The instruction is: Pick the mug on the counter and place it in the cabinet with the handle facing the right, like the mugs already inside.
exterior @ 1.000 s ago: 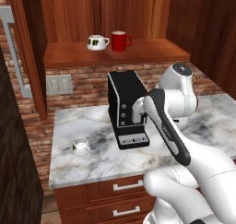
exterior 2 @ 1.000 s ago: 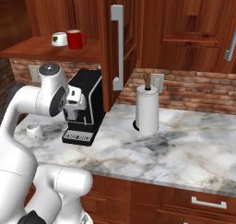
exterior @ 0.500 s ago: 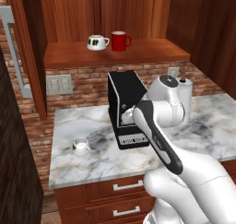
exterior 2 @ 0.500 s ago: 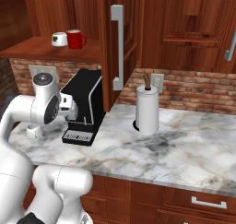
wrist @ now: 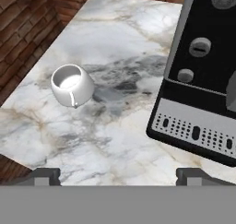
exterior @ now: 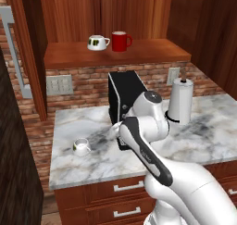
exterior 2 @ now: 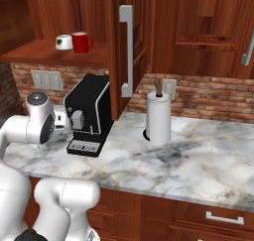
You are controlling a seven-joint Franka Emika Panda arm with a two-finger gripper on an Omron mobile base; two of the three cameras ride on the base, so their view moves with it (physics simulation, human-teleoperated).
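Counter point(wrist: 120, 29) mug point(wrist: 71, 85) far from hand point(wrist: 117, 174)

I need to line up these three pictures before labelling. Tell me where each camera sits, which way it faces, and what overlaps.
Left base view: behind the arm's left, looking forward and down at the counter, the mug and the cabinet; the white arm rises lower right.
Right base view: behind its right, same counter; arm lower left.
Hand view: on the hand, looking down at the mug; gripper tips at bottom.
Shared: all three show the coffee machine.
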